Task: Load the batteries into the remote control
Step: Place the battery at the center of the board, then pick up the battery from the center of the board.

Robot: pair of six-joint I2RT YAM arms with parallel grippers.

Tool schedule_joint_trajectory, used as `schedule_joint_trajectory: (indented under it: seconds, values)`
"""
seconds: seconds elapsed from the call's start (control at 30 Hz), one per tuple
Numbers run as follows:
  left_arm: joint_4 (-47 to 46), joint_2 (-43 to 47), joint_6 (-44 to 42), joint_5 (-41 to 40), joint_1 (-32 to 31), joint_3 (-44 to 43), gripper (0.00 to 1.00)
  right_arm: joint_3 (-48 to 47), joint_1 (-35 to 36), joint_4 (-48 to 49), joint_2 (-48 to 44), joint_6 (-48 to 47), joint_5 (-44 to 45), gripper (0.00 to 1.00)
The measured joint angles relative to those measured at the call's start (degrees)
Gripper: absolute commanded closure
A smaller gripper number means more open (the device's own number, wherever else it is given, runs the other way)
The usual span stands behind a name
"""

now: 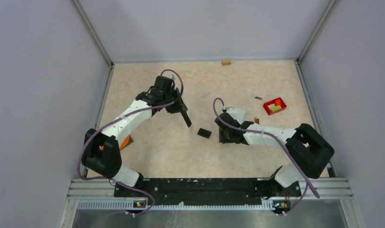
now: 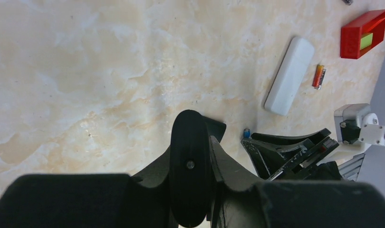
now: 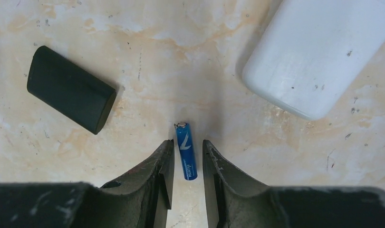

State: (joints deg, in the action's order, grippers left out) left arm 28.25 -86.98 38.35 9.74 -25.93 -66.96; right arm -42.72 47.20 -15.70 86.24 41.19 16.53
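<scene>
My left gripper (image 1: 180,110) is shut on a long black remote control (image 2: 190,166) and holds it above the table, its end pointing down toward the middle (image 1: 186,118). My right gripper (image 3: 188,145) is open and low over the table, its fingers on either side of a blue battery (image 3: 186,151) that lies flat, with a small gap on each side. The blue battery's tip also shows in the left wrist view (image 2: 246,133). A red battery (image 2: 318,76) lies by a white remote (image 2: 289,76). A dark battery (image 1: 258,98) lies near the red tray.
A black battery cover (image 3: 71,95) lies flat left of the right gripper, also seen from above (image 1: 204,133). A small red tray (image 1: 274,105) with yellow-green blocks sits at the right. A wooden block (image 1: 226,61) lies at the far edge. Walls enclose the table.
</scene>
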Motion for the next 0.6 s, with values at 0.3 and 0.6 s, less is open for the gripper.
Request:
schedule_joint_trajectory:
  seconds: [0.3,0.6]
  values:
    - [-1.4,1.4,-1.0,2.9,2.2,1.9,1.0,-1.7,0.1,-3.5,1.0,0.9,1.0,0.84]
    - [-7.0,2.9,-1.0,6.4,2.3,6.7,1.0,-5.8,1.0,-7.9,4.4,-0.9,2.5,0.98]
